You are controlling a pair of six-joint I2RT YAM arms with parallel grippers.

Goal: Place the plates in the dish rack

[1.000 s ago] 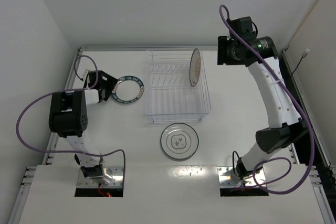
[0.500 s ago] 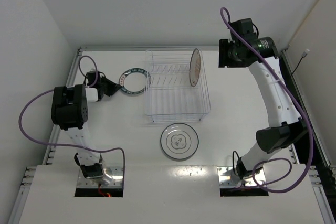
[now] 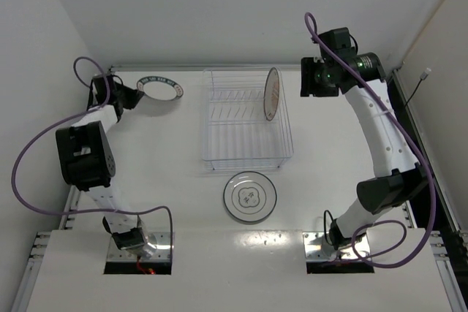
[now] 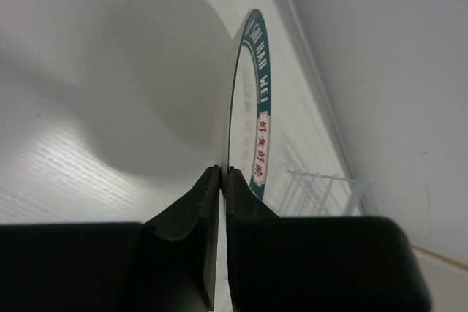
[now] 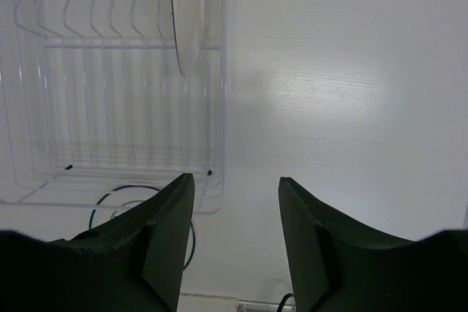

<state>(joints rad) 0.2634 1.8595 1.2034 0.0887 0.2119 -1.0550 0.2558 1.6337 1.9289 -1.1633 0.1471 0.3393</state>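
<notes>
My left gripper (image 3: 126, 97) is shut on the rim of the white plate with the dark patterned rim (image 3: 159, 87), holding it off the table near the back left corner. In the left wrist view this plate (image 4: 254, 107) is edge-on, pinched between the fingertips of the left gripper (image 4: 221, 172). The dish rack (image 3: 245, 118) stands mid-table, with the orange-brown plate (image 3: 272, 94) upright at its right end. The pale grey ringed plate (image 3: 250, 196) lies flat in front of the rack. My right gripper (image 5: 236, 180) hangs open and empty, above the table just right of the rack (image 5: 110, 107).
The white back wall and a metal table rail (image 3: 183, 68) run close behind the held plate. The left wall is beside the left arm. The right arm's purple cable (image 3: 395, 126) trails down the right side.
The left gripper shut on the patterned plate's rim, lifted it from the table beside the rack and carried it back and left. The right arm barely moved.
</notes>
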